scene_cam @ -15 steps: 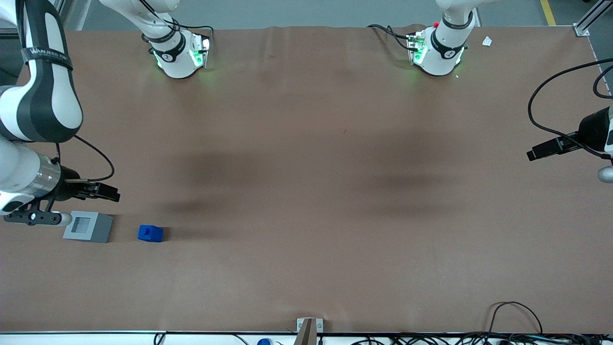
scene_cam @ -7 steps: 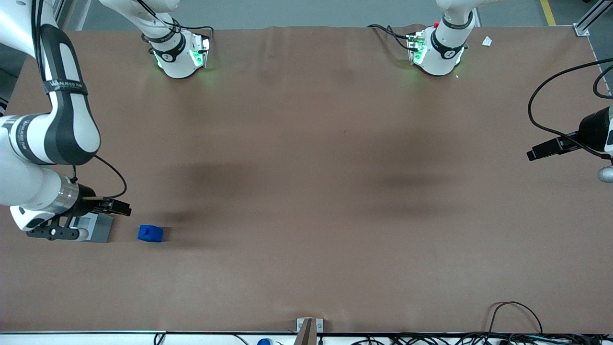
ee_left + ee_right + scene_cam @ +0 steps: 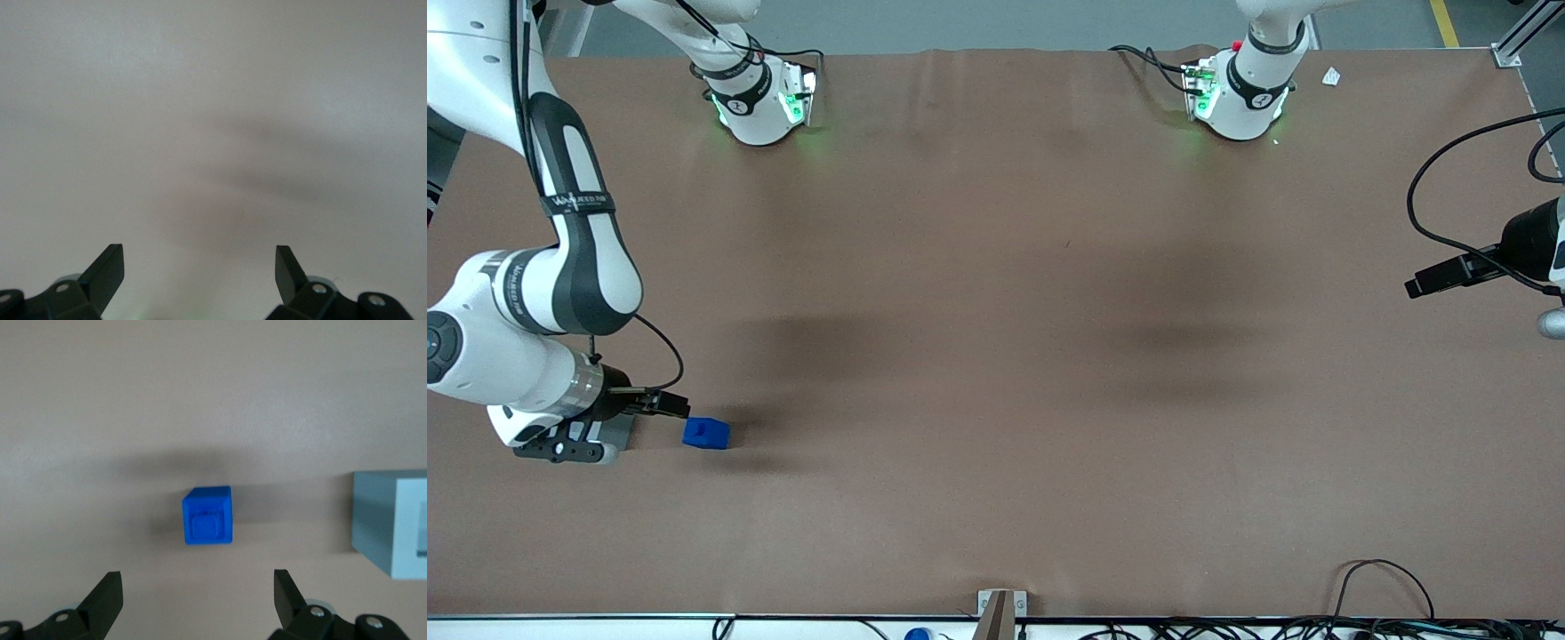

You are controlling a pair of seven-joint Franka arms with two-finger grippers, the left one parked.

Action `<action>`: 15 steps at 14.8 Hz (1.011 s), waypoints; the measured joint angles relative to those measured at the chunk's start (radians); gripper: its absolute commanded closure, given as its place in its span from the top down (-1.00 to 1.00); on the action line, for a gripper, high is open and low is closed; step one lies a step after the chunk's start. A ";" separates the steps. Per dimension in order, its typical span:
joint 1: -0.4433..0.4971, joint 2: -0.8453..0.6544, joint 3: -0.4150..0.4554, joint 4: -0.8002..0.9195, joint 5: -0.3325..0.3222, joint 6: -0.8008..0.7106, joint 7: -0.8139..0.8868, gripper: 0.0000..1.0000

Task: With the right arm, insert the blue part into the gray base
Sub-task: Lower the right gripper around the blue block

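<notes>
Since the earlier frame, our white right arm [image 3: 560, 267] has advanced; its black two-finger gripper [image 3: 197, 590], jaws spread and empty, now hangs near the blue block, with the light gray square base [image 3: 618, 431] off to one side. The small bright blue plastic block [image 3: 706, 433] lies beside it at lower left of the front frame, untouched, so grasp and insertion remain. The brown table cover [image 3: 1005, 356] is plain.

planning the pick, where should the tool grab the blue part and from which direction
Probably from straight above, closing on two opposite flat side walls of the blue part, not on its small raised stub. It sits upright on the table, apart from the gray base, so its sides are free. The open tool hangs above it with fingers spread wider than the block.
</notes>
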 measured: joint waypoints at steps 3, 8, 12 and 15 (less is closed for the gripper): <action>0.004 0.035 0.001 -0.001 0.000 0.055 0.000 1.00; 0.016 0.073 0.000 -0.001 0.000 0.107 0.000 1.00; 0.016 0.108 -0.003 -0.002 0.000 0.136 0.000 1.00; 0.016 0.127 -0.002 -0.007 0.000 0.164 0.000 1.00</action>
